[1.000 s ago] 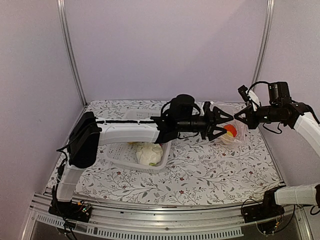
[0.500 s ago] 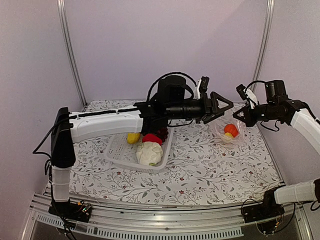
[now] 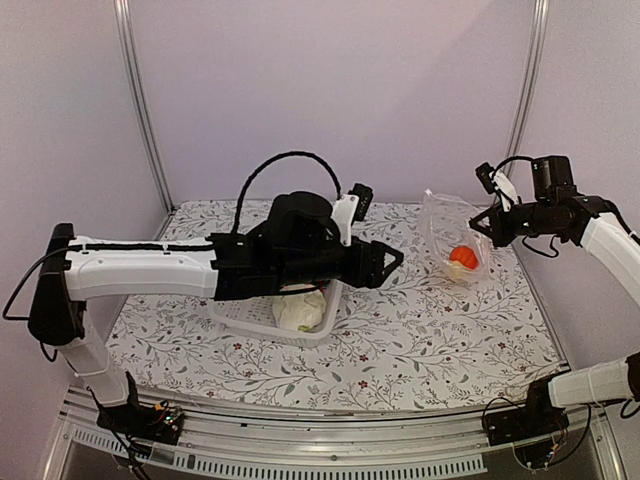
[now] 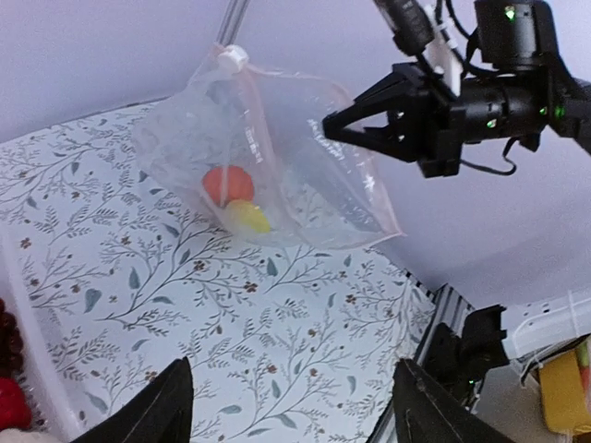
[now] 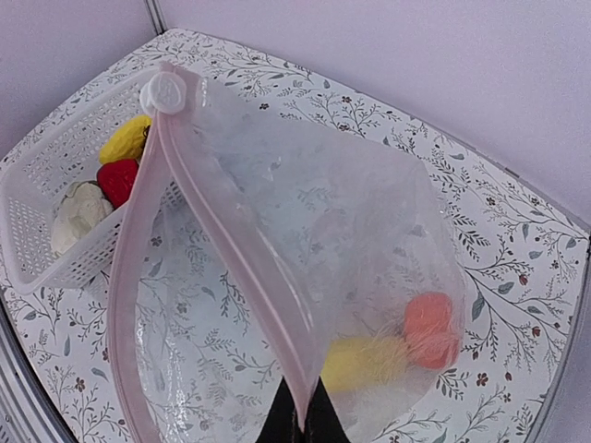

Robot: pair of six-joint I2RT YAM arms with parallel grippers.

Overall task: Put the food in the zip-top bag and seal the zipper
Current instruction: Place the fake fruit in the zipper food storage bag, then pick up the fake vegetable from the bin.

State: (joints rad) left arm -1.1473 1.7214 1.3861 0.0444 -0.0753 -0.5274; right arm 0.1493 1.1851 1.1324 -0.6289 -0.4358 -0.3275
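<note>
The clear zip-top bag (image 3: 452,228) hangs at the right, its mouth gaping. My right gripper (image 3: 490,222) is shut on the bag's mouth edge, black fingers (image 5: 284,413) pinching the pinkish zipper (image 5: 226,242). Its white slider (image 5: 166,92) sits at the far end. Inside the bag lie an orange fruit (image 5: 429,328) and a yellow piece (image 5: 365,362). My left gripper (image 3: 385,262) stands open and empty over the tablecloth right of the basket, left of the bag (image 4: 268,157). In the basket remain a cauliflower (image 3: 300,308), a red pepper (image 5: 117,180) and a yellow piece (image 5: 126,138).
The white perforated basket (image 3: 250,322) sits mid-left on the floral tablecloth. Dark grapes (image 4: 7,337) show at its edge in the left wrist view. Metal frame posts stand at the back corners, and the table's right edge (image 4: 434,323) is near.
My left arm has drawn back leftward from the bag's mouth toward the basket, jaws still open. The bag hangs a little higher and further open; the right gripper keeps its hold.
</note>
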